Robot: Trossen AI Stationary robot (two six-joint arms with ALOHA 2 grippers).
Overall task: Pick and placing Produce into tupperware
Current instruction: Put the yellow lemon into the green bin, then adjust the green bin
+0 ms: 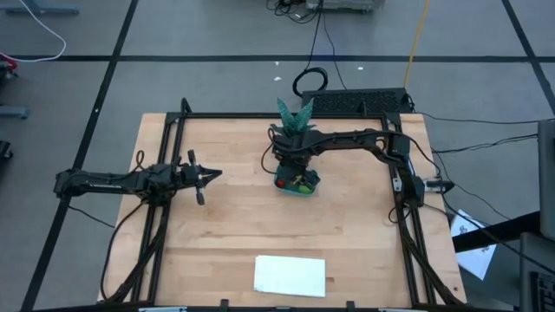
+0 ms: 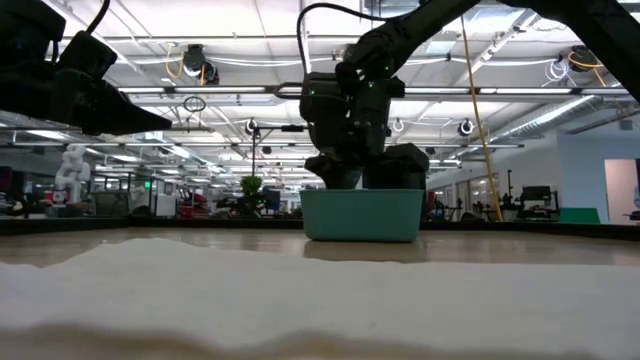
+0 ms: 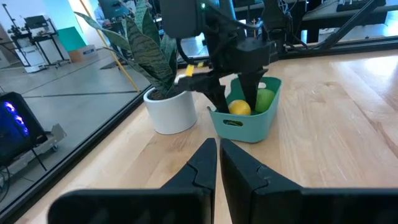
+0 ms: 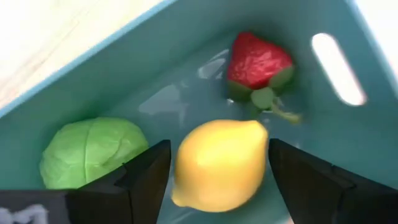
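The teal tupperware (image 1: 297, 184) (image 4: 93, 74) stands on the table just near of the potted plant. Inside it lie the yellow lemon (image 4: 217, 165) (image 3: 239, 107), the lime-green fruit (image 4: 93, 152) (image 3: 265, 98) and the small red fruit (image 4: 258, 62). My right gripper (image 4: 217, 180) (image 1: 295, 169) reaches down into the tupperware, open. Its fingers stand on either side of the lemon with a narrow gap at each side. My left gripper (image 1: 208, 176) (image 3: 217, 168) waits shut over the table's left part, pointing toward the tupperware.
A green plant in a white pot (image 3: 171, 109) (image 1: 295, 117) stands right behind the tupperware, close to my right arm. A flat white sheet (image 1: 290, 276) lies near the table's near edge. Bare wood lies between my left gripper and the tupperware.
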